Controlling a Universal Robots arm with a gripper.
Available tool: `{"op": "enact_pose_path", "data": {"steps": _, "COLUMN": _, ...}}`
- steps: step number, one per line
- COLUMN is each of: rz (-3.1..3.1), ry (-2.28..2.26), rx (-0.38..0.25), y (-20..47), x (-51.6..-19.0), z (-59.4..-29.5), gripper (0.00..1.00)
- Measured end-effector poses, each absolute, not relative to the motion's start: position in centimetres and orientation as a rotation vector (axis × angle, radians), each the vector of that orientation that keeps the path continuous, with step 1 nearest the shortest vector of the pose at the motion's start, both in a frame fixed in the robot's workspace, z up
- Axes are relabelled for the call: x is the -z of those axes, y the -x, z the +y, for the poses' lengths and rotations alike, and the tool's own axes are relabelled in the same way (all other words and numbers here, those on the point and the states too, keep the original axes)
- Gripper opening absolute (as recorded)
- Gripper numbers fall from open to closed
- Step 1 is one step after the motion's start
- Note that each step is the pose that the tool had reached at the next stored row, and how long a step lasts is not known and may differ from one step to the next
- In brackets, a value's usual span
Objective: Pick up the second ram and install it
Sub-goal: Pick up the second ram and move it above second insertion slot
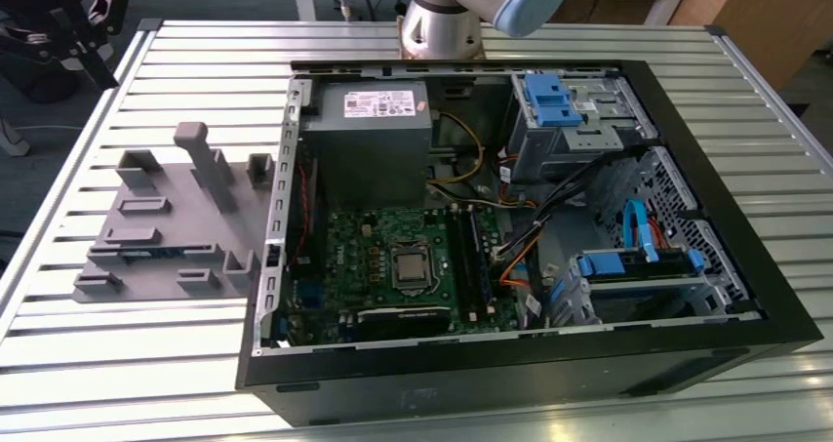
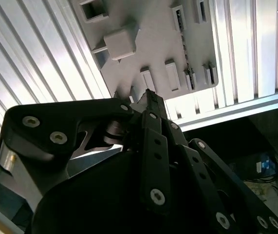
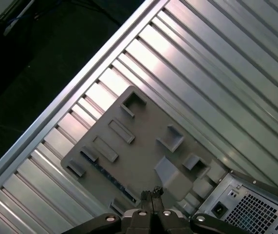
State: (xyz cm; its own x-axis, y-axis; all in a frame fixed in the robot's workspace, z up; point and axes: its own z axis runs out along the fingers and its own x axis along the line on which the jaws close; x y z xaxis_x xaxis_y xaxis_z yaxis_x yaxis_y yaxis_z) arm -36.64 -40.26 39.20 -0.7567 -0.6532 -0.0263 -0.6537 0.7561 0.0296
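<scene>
The second ram is a thin dark strip standing on edge in a slot along the near side of the grey holder tray, at the exterior view's left beside the open computer case. In the first wrist view the ram runs along the tray's edge. My gripper hangs well above the tray with its two black fingertips pressed together and nothing between them. The second wrist view has the gripper over the tray's edge. The long black memory slots lie on the green motherboard inside the case.
The black case lies open on the slatted metal table, with a power supply, drive cages with blue clips and loose cables inside. The tray carries upright posts. The arm's base stands behind the case.
</scene>
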Motion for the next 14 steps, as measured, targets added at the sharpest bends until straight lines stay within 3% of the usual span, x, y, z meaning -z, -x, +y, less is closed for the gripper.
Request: {"op": "enact_pose_path", "data": {"steps": 14, "rz": 2.850, "ry": 1.293, "rx": -0.059, "y": 36.64, "x": -39.17, "z": -40.26, "gripper": 0.11}}
